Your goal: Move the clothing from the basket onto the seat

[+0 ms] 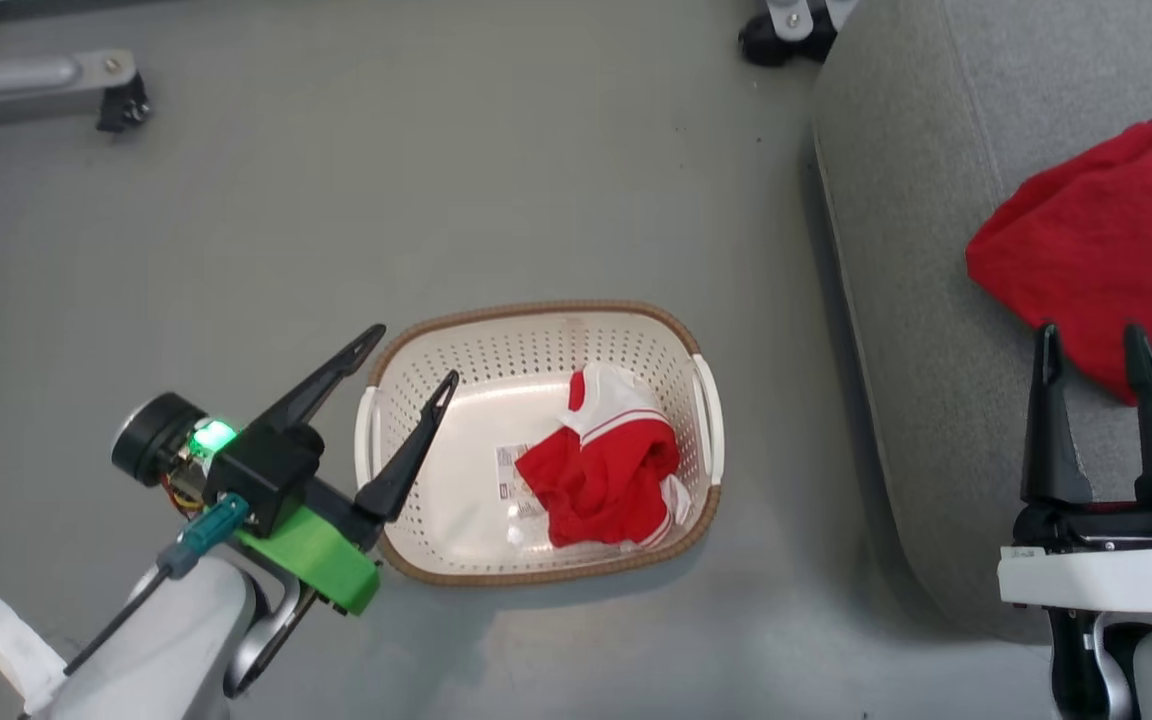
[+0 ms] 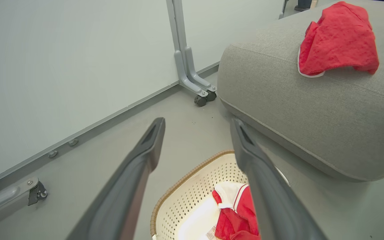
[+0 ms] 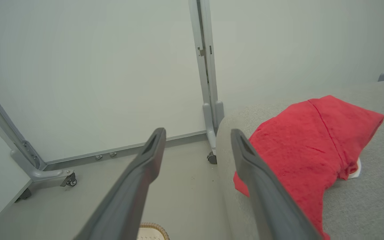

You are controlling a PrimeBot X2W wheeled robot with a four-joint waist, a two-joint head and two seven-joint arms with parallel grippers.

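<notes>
The cream basket with its brown rim stands on the floor. A crumpled red-and-white garment lies inside it, right of the middle, and shows in the left wrist view too. A plain red shirt rests on the grey seat at the right. My left gripper is open above the basket's left rim, fingers spread and empty. My right gripper hangs open over the seat, fingertips at the red shirt's near edge, nothing between them. The right wrist view has the red shirt just right of the fingers.
White partition panels on grey wheeled feet stand behind the basket and seat. Another caster foot sits at the far left of the floor. Bare grey floor surrounds the basket.
</notes>
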